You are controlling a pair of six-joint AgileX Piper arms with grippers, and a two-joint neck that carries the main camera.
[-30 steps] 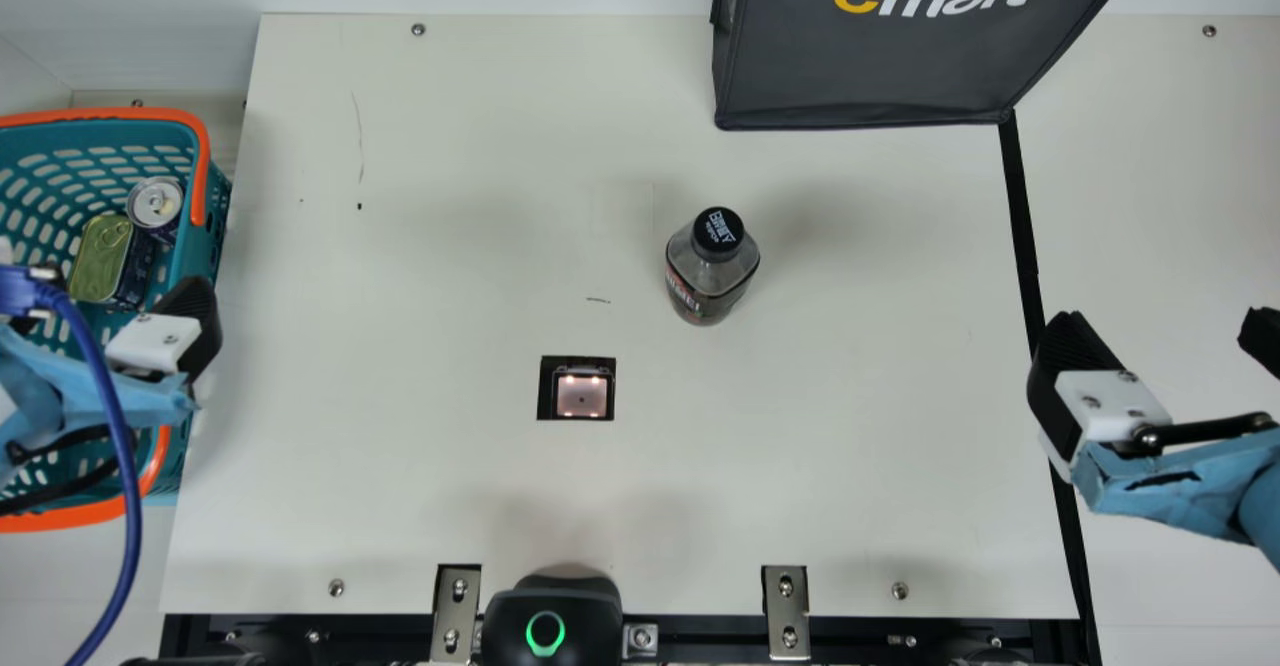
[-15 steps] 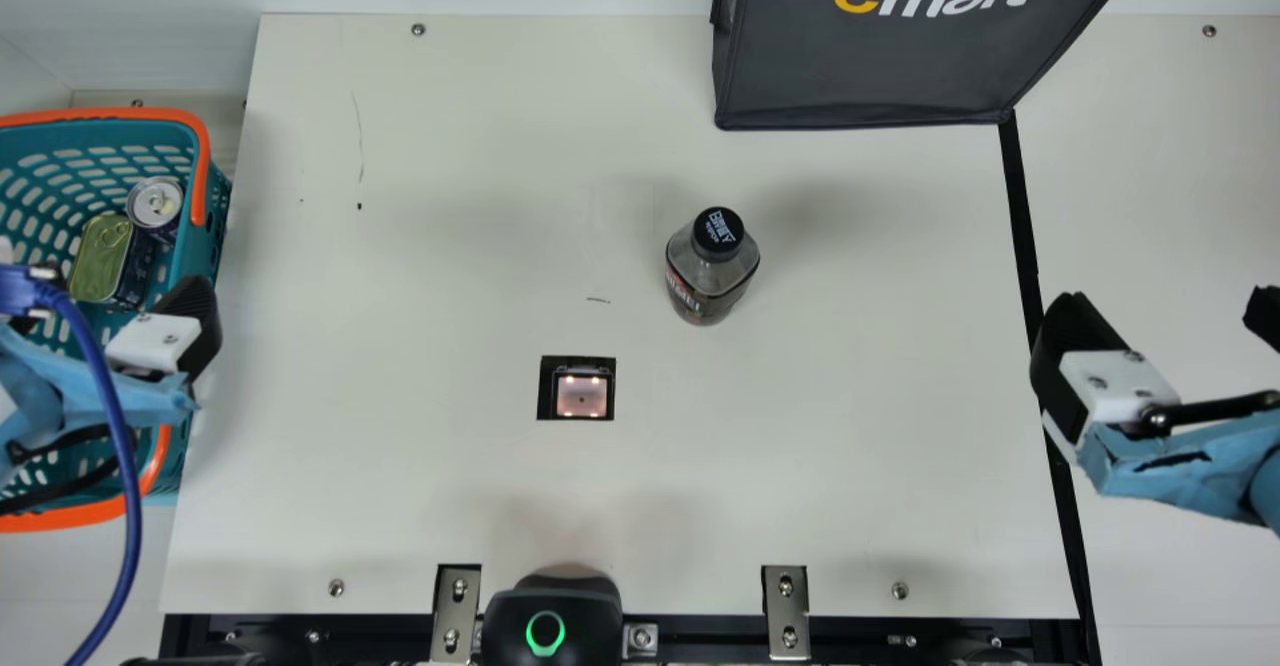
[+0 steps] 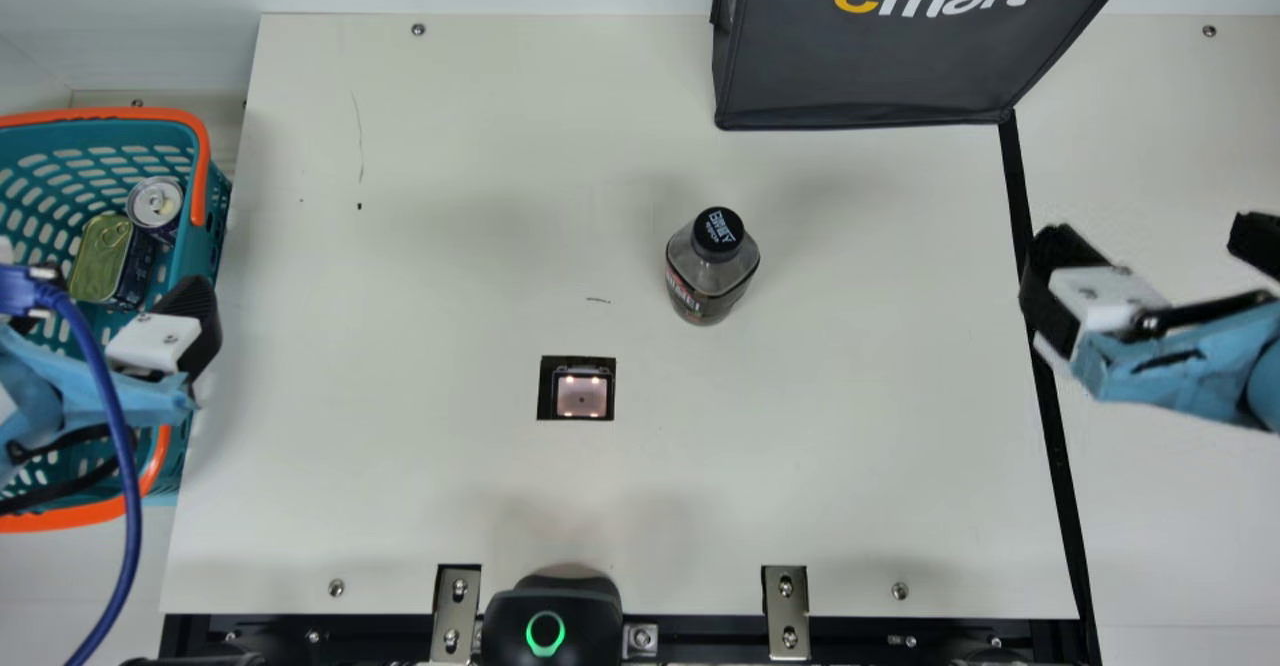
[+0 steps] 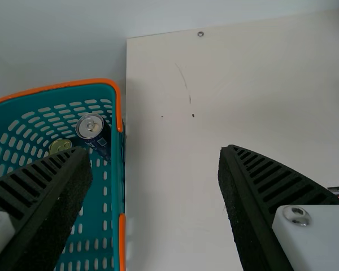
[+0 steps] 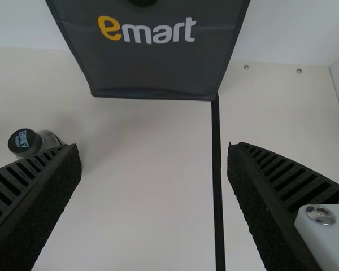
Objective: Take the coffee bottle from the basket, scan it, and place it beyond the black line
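Standing upright well to the left of the right claw (image 3: 1150, 231), the coffee bottle (image 3: 712, 271) rests on the tabletop (image 3: 400, 486), on the near side of the black line (image 3: 1052, 426), so it isn't where the task wants it. The right claw is spread wide with nothing in its grip, and in the main view one of its fingers (image 3: 1050, 286) overlaps the line while the other sits out past it. That width makes sense if it's meant to go around the bottle's body, though it needs to come inward a good way first.

The left claw (image 4: 155, 149) is spread wide and empty too, at the basket (image 3: 100, 116), where it's handy for lifting things out. Near it, inside the basket, are a soda can (image 3: 155, 203) and a tin (image 3: 100, 258), which this job can leave alone.

The bottle stands between the two claws, probably so that the right one can take it from there. The scanner window (image 3: 582, 396) is also between the claws, near the bottle but not under it. I can't tell whether the scan is done; if it isn't, the bottle has to pass over that window before crossing the line. Being cap-up helps: the sides are free for a level squeeze. A low, square grip looks safest, since a nudge up by the neck could tip it. The shopping bag (image 3: 870, 56) is beyond the bottle, so a low sideways carry should avoid it.
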